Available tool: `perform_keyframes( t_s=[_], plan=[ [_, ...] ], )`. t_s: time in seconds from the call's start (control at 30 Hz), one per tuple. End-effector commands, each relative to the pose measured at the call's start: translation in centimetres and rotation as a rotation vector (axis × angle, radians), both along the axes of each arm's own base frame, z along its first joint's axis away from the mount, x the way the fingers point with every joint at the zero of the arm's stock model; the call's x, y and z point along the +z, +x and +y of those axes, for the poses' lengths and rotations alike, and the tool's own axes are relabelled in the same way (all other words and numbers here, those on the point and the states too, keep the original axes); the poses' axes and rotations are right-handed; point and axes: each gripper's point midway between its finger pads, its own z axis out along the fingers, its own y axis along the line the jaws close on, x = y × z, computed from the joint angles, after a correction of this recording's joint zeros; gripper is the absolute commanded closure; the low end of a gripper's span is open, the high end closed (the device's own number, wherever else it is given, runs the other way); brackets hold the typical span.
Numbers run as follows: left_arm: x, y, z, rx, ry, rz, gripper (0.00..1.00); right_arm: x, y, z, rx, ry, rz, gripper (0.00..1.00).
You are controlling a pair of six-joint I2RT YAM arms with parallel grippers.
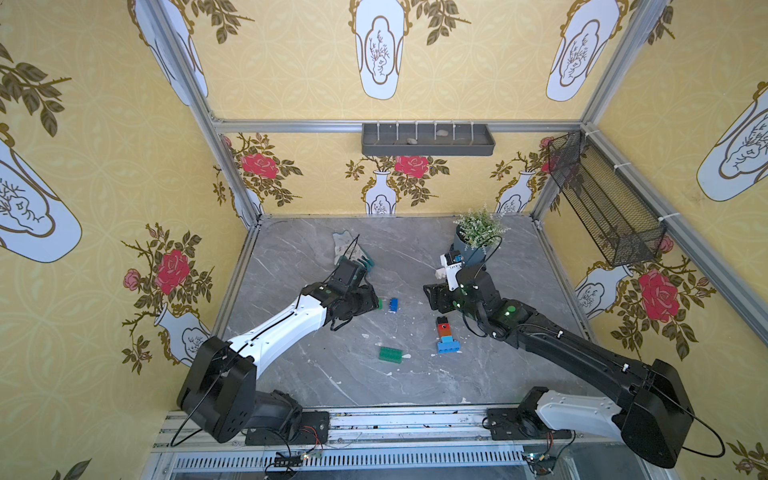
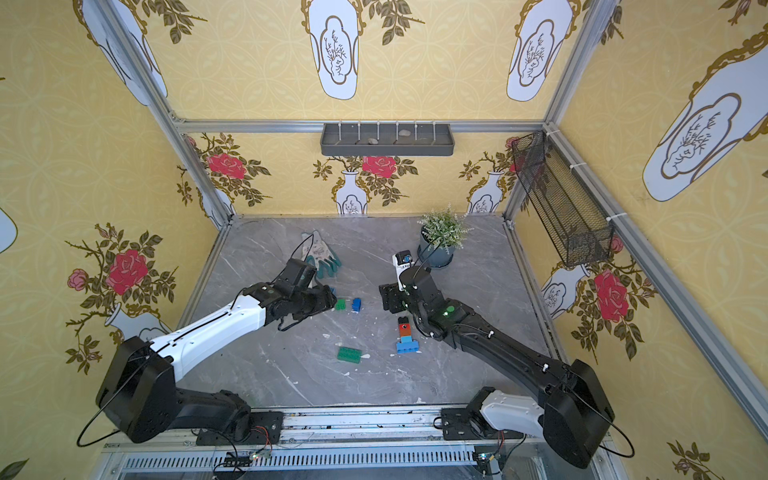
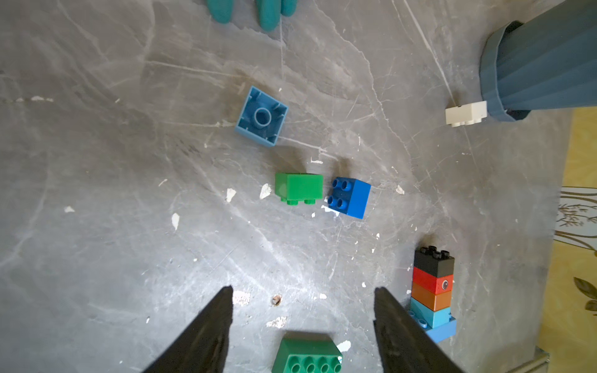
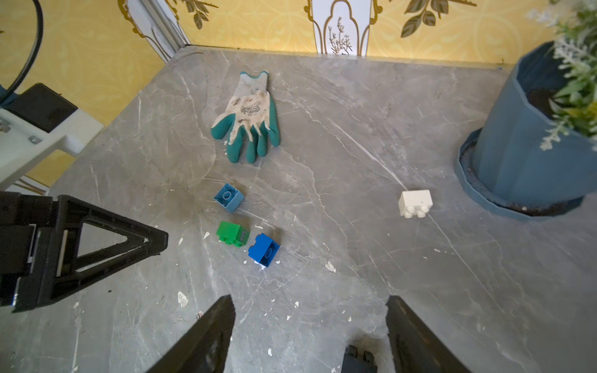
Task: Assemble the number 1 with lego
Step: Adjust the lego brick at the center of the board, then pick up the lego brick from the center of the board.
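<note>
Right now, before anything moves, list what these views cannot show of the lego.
- Light blue square brick: all but covered by the left arm in both top views.
- Small green brick: only a sliver shows past the left gripper in a top view.
- Long green brick: cut off by the frame edge in the left wrist view.
- Black brick: cut by the edge in the right wrist view; its stack is out of frame.
</note>
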Motion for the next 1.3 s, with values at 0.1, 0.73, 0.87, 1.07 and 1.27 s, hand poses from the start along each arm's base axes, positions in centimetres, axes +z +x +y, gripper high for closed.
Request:
perform_keyframes(
  t_s=[0.1, 0.73, 0.87, 1.07, 1.27],
  plan=[
    [-2.4, 1.1, 0.0, -0.003, 0.141, 0.070, 0.30, -0.4, -0.1, -1.2, -0.058, 0.006, 0.032, 0.24],
    [-6.8, 4.1, -2.3, -0.038, 0.261, 0.200, 0.38, -1.3, -0.4, -3.2, -0.105, -0.013, 0.049, 0.23],
    [-7.4, 4.3, -2.4, -0.020, 0.268, 0.214, 0.38, -1.5, -0.2, -3.2, -0.109, -0.021, 0.050, 0.23],
    [-8.3, 4.3, -2.5, -0.025, 0.275, 0.235, 0.43, -1.6, 0.0, -3.4, -0.122, -0.029, 0.050, 0.23],
    [-9.1, 4.2, -2.8, -0.035, 0.271, 0.251, 0.49, -1.7, 0.2, -3.5, -0.123, -0.035, 0.049, 0.23]
  ],
)
